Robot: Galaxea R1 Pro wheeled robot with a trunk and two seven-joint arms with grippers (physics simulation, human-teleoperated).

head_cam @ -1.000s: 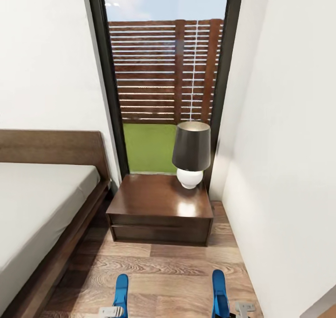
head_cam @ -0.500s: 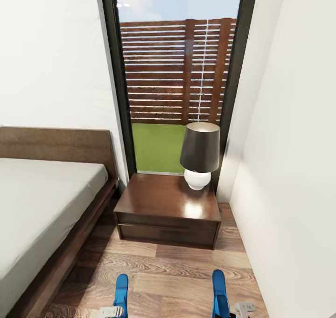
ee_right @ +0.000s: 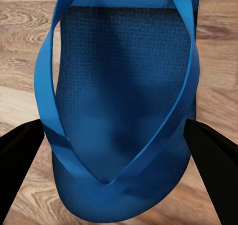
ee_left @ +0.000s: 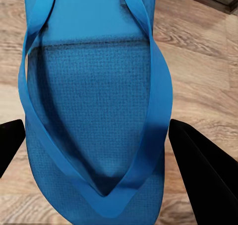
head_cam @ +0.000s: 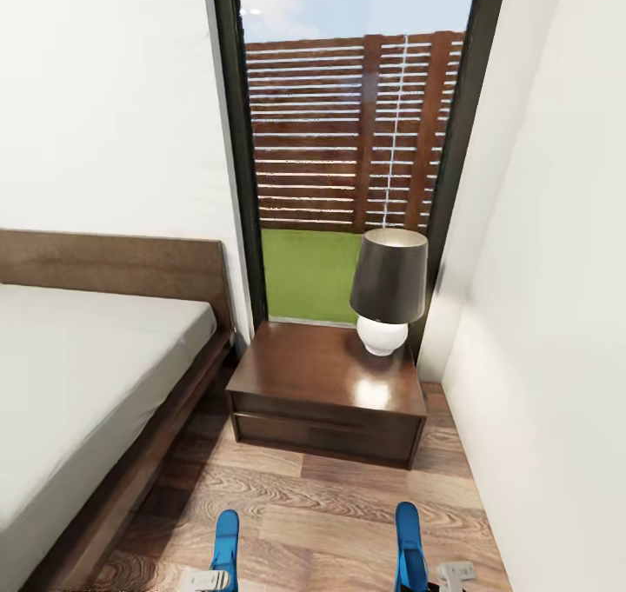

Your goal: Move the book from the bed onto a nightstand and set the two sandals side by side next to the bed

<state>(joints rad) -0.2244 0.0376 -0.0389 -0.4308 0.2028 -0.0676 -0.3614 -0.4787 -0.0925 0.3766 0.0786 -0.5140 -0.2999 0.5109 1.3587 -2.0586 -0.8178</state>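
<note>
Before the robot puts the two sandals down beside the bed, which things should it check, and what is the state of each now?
1. Left sandal sits between the left gripper fingers: ok.
2. Right sandal sits between the right gripper fingers: ok.
3. Grip firm on both: cannot tell.
4. Bare wood floor lies between bed and nightstand: ok.
5. Sandals roughly parallel in the head view: ok.
6. Book located: cannot tell.

- Left gripper [ee_left: 99, 150]: black fingers [ee_left: 206, 170] spread either side of a bright blue flat flip-flop [ee_left: 94, 111], gripping its edges.
- Right gripper [ee_right: 119, 160]: black fingers [ee_right: 213, 160] likewise clamping the second blue flip-flop [ee_right: 124, 106].
</note>
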